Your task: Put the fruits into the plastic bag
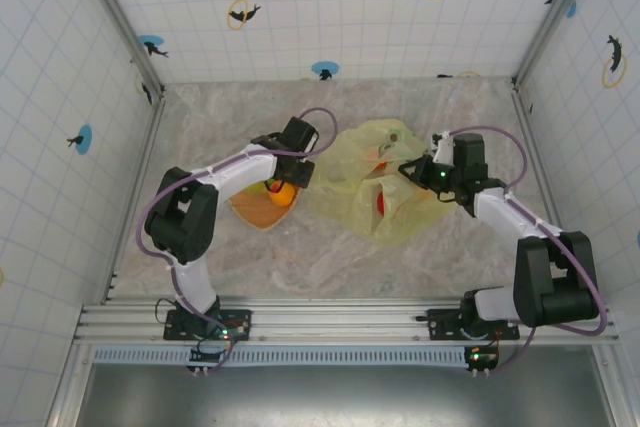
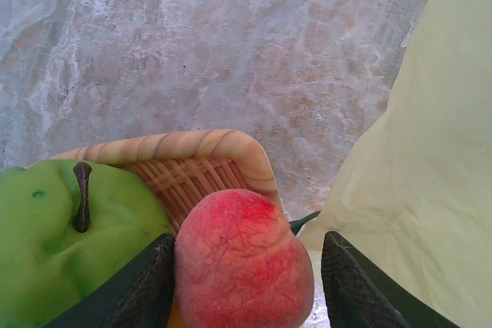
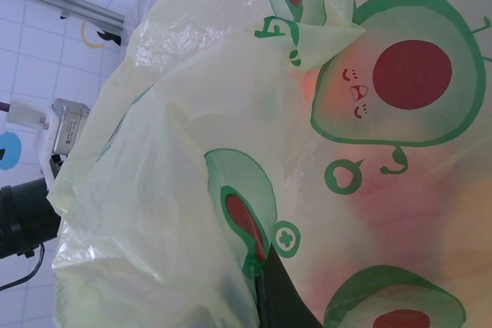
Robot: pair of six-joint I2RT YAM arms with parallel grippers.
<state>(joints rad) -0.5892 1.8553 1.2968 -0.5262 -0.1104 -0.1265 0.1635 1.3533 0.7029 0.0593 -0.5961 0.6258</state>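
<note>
A red peach-like fruit (image 2: 242, 259) sits between the fingers of my left gripper (image 2: 246, 282). The left finger (image 2: 142, 289) touches it, and a thin gap shows at the right finger (image 2: 354, 286), so the gripper is open around it. A green fruit (image 2: 46, 259) with a dark stem lies beside it on the woven orange plate (image 2: 192, 147). From above, the left gripper (image 1: 290, 175) hovers over an orange fruit (image 1: 283, 194) on the plate (image 1: 250, 215). My right gripper (image 1: 415, 172) is shut on the edge of the yellow-green plastic bag (image 1: 400, 212). Film folds over its dark finger (image 3: 280, 297). Reddish shapes show through the bag (image 3: 192, 151).
The marble tabletop (image 1: 220, 127) stretches behind the plate and bag, and tiled walls (image 1: 60, 97) enclose it on three sides. The bag's near side (image 2: 415, 190) lies just right of the left gripper. A metal rail (image 1: 320, 317) runs along the front edge.
</note>
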